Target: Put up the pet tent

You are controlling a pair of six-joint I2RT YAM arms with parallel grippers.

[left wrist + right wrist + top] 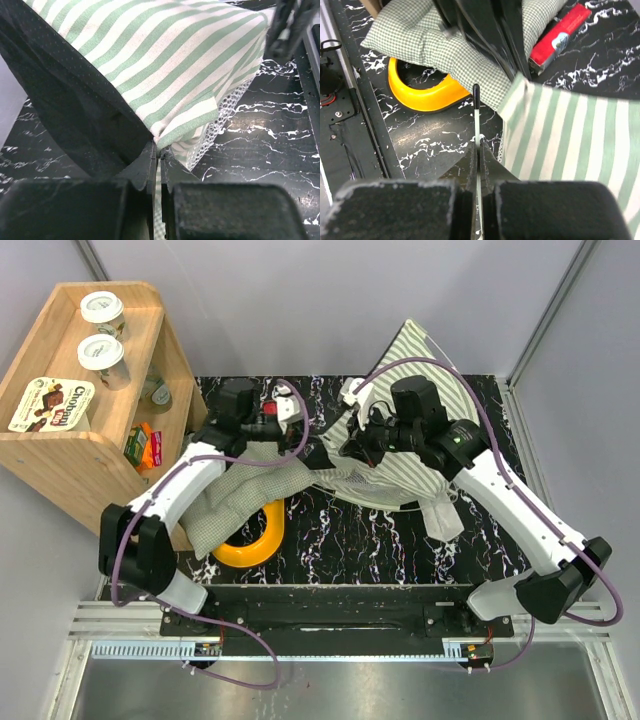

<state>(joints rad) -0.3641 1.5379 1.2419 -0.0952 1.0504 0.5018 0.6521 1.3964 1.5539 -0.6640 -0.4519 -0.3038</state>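
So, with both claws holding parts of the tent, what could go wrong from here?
The right claw grips the thin white pole with the black tip close to its end; it might slip out or bend.
The left claw pinches only an edge of the green-and-white striped fabric tent; a pull could free it.
The pole tip points toward the small-checked padded cushion and the yellow curved plastic piece and might snag there.

A lab test cell: grey panel walls (300, 300), aluminium frame (545, 310).
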